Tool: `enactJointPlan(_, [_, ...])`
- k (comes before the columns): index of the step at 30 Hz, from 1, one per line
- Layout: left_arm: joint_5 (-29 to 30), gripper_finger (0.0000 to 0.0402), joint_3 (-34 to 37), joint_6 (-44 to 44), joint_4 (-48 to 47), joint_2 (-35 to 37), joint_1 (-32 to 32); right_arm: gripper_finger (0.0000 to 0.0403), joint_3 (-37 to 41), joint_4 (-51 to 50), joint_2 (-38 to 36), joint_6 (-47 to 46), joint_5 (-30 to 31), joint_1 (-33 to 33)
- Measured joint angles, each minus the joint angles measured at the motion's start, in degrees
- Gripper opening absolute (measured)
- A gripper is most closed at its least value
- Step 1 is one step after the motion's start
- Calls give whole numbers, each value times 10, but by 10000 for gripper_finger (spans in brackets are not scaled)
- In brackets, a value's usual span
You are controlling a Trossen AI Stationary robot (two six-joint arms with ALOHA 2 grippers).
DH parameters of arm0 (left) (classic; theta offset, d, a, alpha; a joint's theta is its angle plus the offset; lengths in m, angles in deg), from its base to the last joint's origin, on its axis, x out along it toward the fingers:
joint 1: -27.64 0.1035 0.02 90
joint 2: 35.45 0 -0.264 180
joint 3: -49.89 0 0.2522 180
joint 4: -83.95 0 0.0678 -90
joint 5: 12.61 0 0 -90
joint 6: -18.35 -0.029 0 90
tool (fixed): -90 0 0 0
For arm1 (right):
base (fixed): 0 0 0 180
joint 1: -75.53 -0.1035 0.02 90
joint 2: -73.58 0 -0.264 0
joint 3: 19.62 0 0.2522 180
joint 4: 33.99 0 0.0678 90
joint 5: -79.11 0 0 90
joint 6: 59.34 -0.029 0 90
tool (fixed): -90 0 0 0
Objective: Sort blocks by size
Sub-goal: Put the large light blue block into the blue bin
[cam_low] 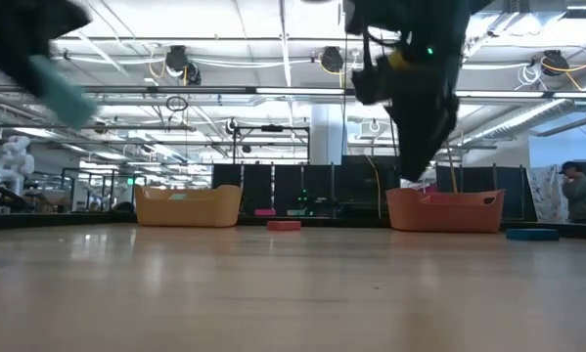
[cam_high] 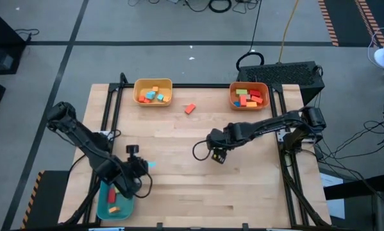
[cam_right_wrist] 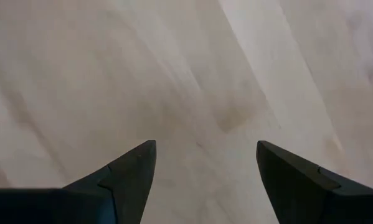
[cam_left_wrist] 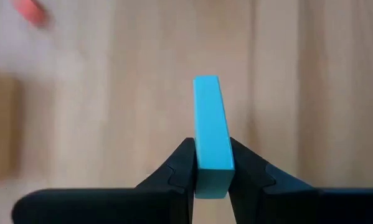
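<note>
Red block [cam_low: 284, 225] flat on table [cam_low: 293, 293], between yellow bin [cam_low: 188, 206] and orange bin [cam_low: 445, 211]. Light blue block [cam_low: 64, 92] held high, above the table's near left part.

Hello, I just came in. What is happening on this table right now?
A two-armed robot is sorting coloured blocks into bins. The left gripper holds a light blue block above the table's near left part, by the teal bin. The right gripper hangs open and empty over the table's middle. One red block lies loose between the yellow bin and the orange bin, which hold other blocks.
</note>
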Motion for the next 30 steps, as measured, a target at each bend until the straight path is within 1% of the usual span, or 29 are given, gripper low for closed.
enactJointPlan(2, [-63,65,0,36,-25,0,-11,265,12,-8,0,-11,1,7])
enactJointPlan(5, [-200,65,0,90,-47,0,-33,264,33,-14,0,-26,1,15])
enactJointPlan(7, [-267,65,0,123,-53,0,-51,264,50,-15,0,-36,0,20])
enactJointPlan(10, [-340,65,0,156,-53,0,-79,264,75,-15,1,-49,-2,30])
enactJointPlan(12, [-355,65,0,166,-53,0,-93,264,91,-15,1,-56,-3,36])
enactJointPlan(21, [-357,66,0,196,-51,0,-112,265,153,-16,1,-77,-1,46])
enactJointPlan(27, [-358,115,0,195,-51,0,-116,265,167,-18,-4,-90,2,45])
enactJointPlan(30, [-357,131,0,196,-52,0,-116,265,170,-23,-16,-89,2,45])
